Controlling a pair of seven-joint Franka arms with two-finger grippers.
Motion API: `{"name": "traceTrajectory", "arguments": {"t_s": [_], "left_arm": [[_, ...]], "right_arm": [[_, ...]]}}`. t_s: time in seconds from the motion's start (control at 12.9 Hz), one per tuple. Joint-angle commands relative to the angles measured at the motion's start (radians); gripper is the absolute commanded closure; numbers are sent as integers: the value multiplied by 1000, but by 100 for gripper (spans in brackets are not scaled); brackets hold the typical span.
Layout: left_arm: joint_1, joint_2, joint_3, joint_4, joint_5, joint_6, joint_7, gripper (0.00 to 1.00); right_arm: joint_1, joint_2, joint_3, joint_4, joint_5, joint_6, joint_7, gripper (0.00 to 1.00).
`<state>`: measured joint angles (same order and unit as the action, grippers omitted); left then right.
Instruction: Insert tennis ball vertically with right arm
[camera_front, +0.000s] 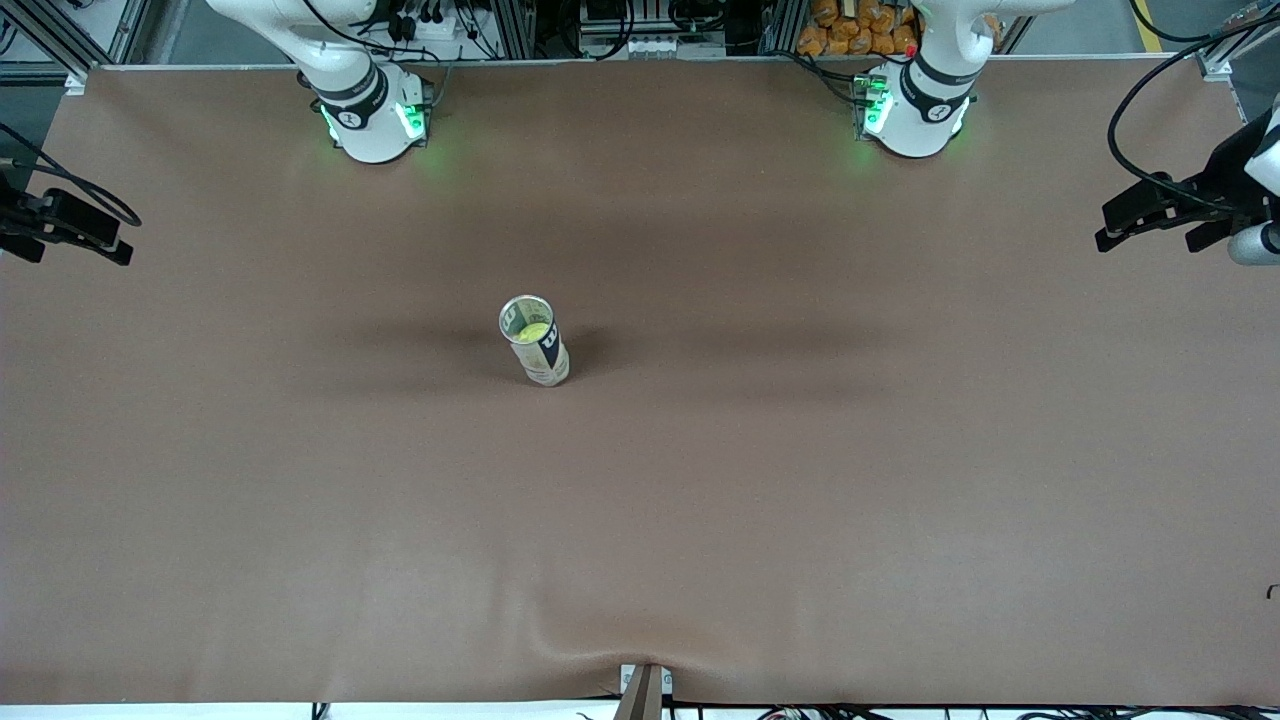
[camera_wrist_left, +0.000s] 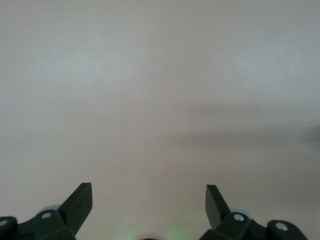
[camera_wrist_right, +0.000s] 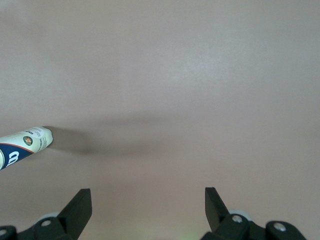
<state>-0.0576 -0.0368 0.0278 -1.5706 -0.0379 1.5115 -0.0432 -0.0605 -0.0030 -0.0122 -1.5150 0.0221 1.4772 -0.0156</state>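
Our right gripper (camera_wrist_right: 148, 199) has its two black fingers spread wide apart with nothing between them. It hangs over bare brown table (camera_wrist_right: 190, 75) at the right arm's end, and the arm waits there. In the right wrist view we see only the lower part of the tennis ball can (camera_wrist_right: 22, 145) at the frame's edge, standing on the mat with its shadow beside it, well apart from the fingers.

Our left gripper (camera_wrist_left: 149, 199) is likewise spread wide and empty, over plain table surface at the left arm's end; that arm waits too. In the front view it shows as a dark shape at the frame's edge (camera_front: 1165, 215).

From the front camera, the tennis ball can (camera_front: 535, 342) stands upright near the middle of the table (camera_front: 800, 480), its mouth open toward the top. A yellow-green tennis ball (camera_front: 534, 331) sits inside it, just below the rim. The can stands nearer to the front camera than the right arm's base (camera_front: 372, 115) and the left arm's base (camera_front: 915, 110).
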Motion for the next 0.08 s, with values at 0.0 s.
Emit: {"name": "traceTrajectory", "arguments": {"t_s": [0.0], "left_arm": [[-4, 0, -5, 11, 23, -5, -6, 0]], "right_arm": [[-12, -3, 11, -1, -10, -6, 2, 0]]}}
